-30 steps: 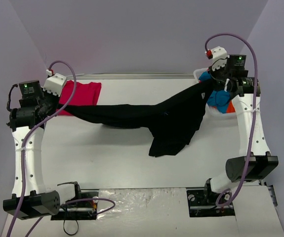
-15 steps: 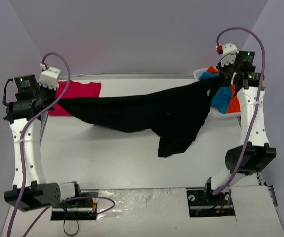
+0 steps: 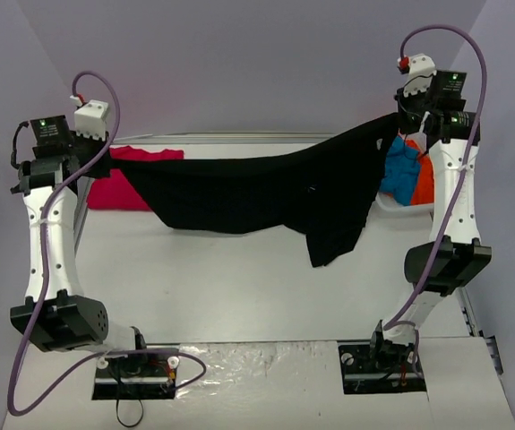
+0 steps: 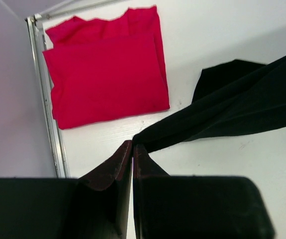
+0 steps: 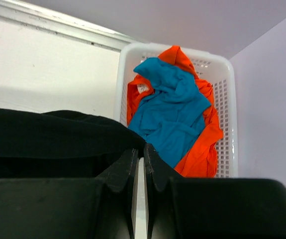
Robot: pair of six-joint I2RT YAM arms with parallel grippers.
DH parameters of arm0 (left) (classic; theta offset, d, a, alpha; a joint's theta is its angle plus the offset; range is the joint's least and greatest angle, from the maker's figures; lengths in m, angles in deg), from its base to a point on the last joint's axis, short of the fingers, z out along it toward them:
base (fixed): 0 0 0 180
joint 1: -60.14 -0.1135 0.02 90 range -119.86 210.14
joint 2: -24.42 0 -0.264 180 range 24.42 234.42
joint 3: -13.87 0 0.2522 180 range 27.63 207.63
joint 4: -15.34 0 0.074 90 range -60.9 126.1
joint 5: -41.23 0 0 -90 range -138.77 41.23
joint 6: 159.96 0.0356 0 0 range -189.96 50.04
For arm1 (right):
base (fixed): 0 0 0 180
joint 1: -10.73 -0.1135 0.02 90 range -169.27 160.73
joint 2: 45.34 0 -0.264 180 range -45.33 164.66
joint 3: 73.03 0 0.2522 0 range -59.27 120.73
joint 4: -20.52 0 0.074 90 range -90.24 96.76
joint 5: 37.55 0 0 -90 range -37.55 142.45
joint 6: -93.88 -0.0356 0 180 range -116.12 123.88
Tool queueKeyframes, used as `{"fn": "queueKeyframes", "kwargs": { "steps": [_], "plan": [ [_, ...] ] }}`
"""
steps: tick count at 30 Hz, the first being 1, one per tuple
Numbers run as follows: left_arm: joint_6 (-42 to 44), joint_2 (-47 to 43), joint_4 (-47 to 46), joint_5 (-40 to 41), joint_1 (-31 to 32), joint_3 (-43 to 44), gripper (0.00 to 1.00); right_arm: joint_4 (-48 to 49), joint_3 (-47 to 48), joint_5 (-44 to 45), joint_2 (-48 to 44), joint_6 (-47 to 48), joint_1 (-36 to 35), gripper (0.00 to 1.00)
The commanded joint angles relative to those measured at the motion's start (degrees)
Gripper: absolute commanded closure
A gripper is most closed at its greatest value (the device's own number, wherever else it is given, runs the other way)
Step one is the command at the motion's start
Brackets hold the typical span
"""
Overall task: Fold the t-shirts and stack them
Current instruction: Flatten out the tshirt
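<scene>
The large black t-shirt point(image 3: 257, 193) hangs stretched in the air between my two raised grippers, its lower part drooping toward the table. My left gripper point(image 3: 105, 161) is shut on its left corner; in the left wrist view point(image 4: 133, 145) the black cloth point(image 4: 232, 114) runs off to the right. My right gripper point(image 3: 400, 121) is shut on its right corner, and in the right wrist view point(image 5: 139, 149) the black cloth point(image 5: 53, 137) runs off to the left. The folded crimson-red t-shirt point(image 3: 136, 179) lies flat at the back left point(image 4: 105, 79). The blue t-shirt point(image 5: 172, 112) and the orange t-shirt point(image 5: 202, 149) lie crumpled in the basket.
A white perforated basket point(image 5: 225, 119) stands at the back right against the wall point(image 3: 391, 204). A metal rail point(image 4: 48, 124) runs along the table's left edge. The table's back edge point(image 3: 239, 137) meets the purple back wall.
Both grippers have risen and pulled apart. The black t-shirt has been lifted and stretched taut, with its drooping part higher above the table.
</scene>
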Motion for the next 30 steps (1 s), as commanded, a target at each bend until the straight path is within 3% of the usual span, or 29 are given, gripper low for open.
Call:
{"fn": "queueKeyframes", "kwargs": {
  "steps": [1,6,15,20,26,30],
  "plan": [
    [-3.8,-5.2,-5.5,-1.5,-1.0,6.4,0.98,3.1,5.0,-0.4,-4.8,-1.5,0.7,1.0],
    [-4.0,-10.5,-4.5,-1.3,-1.1,9.3,0.97,3.0,3.7,-0.5,-11.4,-2.7,0.7,1.0],
    [-2.7,-26.0,-2.2,-0.6,-1.1,0.7,0.98,3.3,-12.6,-1.4,-32.6,-3.9,0.7,1.0],
    [-2.4,-32.7,-0.3,1.8,-1.1,-0.3,0.98,3.3,-13.0,0.3,-41.2,-5.3,0.6,1.0],
    [-3.8,-33.4,-2.3,5.7,-1.1,1.1,0.98,4.6,-11.3,1.7,-39.4,-6.4,0.6,1.0],
    [-4.2,-28.6,-5.8,7.3,-1.1,0.1,0.98,8.3,-13.4,3.5,-33.2,-6.3,0.7,1.0]
  ]
}}
